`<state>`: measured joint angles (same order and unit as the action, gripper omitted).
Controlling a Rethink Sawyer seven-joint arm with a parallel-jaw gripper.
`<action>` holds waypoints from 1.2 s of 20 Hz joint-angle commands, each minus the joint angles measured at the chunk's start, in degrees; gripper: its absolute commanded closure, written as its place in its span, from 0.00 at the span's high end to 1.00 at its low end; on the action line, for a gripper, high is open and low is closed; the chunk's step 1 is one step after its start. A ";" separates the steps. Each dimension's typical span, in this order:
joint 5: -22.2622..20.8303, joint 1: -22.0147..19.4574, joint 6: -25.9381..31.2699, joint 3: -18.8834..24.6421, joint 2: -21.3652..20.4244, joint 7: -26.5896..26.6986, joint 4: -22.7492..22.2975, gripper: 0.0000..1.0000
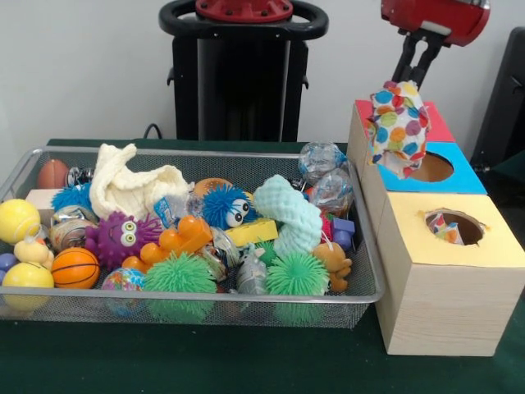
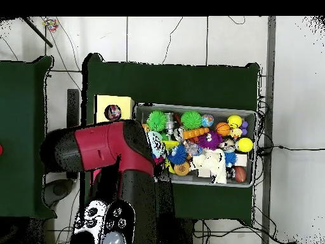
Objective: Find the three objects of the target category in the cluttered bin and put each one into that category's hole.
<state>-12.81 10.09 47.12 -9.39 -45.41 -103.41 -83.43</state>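
My gripper [image 1: 413,75] hangs at the top right of the front view, shut on a bunch of white polka-dot cloth [image 1: 398,125]. The bunch dangles in the air in front of the blue-faced and red-faced boxes, behind the yellow-faced box [image 1: 455,246]. The yellow box's round hole [image 1: 454,226] shows another piece of polka-dot cloth [image 1: 444,229] inside it. It also shows in the overhead view [image 2: 113,113]. The silver wire-mesh bin [image 1: 205,308] lies left of the boxes, full of toys. I see no polka-dot bunch in it. In the overhead view my arm [image 2: 114,152] hides the gripper.
The blue-faced box [image 1: 459,174] and red-faced box [image 1: 436,125] stand behind the yellow one. The bin holds a cream knitted cloth [image 1: 131,187], spiky green balls [image 1: 179,275], a mint foam piece [image 1: 289,215], foil wrappers [image 1: 321,160] and several balls. The robot pedestal [image 1: 239,74] stands behind.
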 commanded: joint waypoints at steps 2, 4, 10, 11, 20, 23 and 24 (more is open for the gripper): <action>2.30 -0.70 5.68 0.40 4.41 -11.86 3.10 0.00; 2.00 -1.19 4.77 0.00 4.95 -11.59 3.73 0.00; 1.41 -2.32 -3.17 -0.43 4.75 -11.52 -1.16 0.00; 1.76 -2.64 -4.09 0.17 4.36 -10.90 -2.58 0.00; -2.59 -1.34 -11.63 -0.49 3.27 -8.51 -8.49 0.00; -3.60 -0.97 -13.64 -2.66 3.99 -9.57 -8.92 0.00; -3.72 -0.35 -13.64 -3.33 4.17 -9.89 -8.77 0.00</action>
<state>-12.30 9.36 37.21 -11.54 -43.08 -103.41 -86.44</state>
